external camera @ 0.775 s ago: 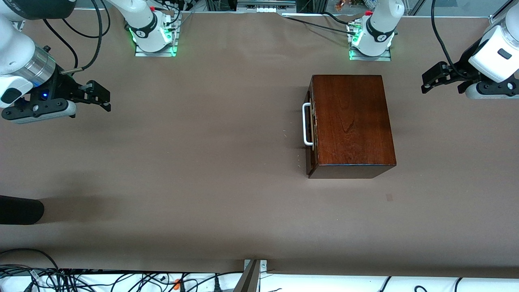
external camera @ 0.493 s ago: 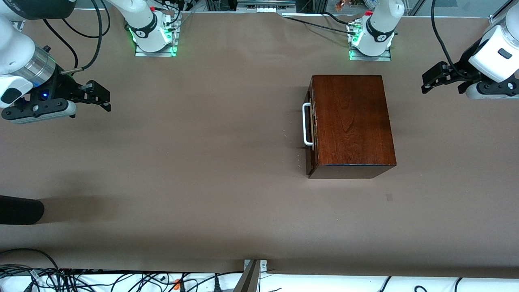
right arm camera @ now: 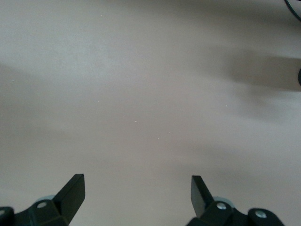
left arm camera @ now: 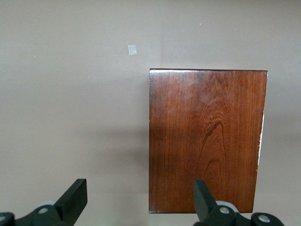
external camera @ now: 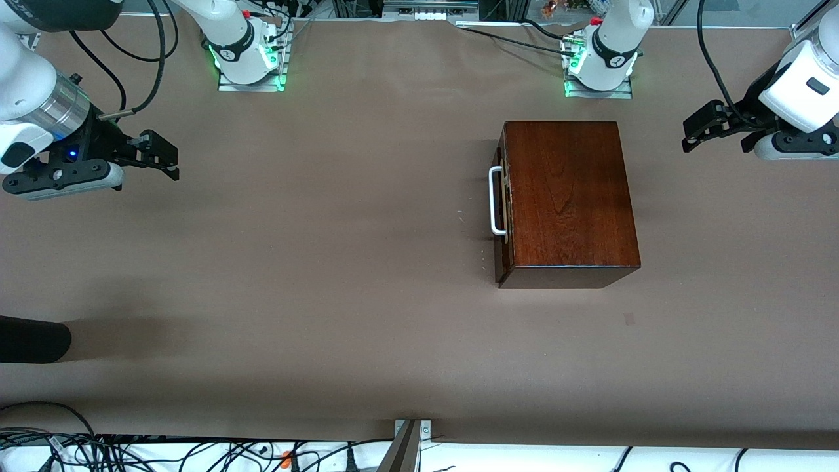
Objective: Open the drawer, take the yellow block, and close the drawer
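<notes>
The drawer (external camera: 502, 203) sits shut in the wooden box (external camera: 569, 196). Both the left gripper (external camera: 696, 131) and right gripper (external camera: 160, 154) hover over bare table (external camera: 328, 262), fingers apart.

looks like a robotics lab: two bolted-down arm bases (external camera: 248, 56) glowing green, cable tangle (external camera: 131, 452) along the table edge (external camera: 419, 432)

Wooden box (external camera: 567, 200) stood toward left arm's end of table (external camera: 328, 262), only obstacle on it. White handle (external camera: 496, 200) faced bare midtable, unblocked. Dark object (external camera: 33, 339) intruded at table edge, right arm's end.
</notes>
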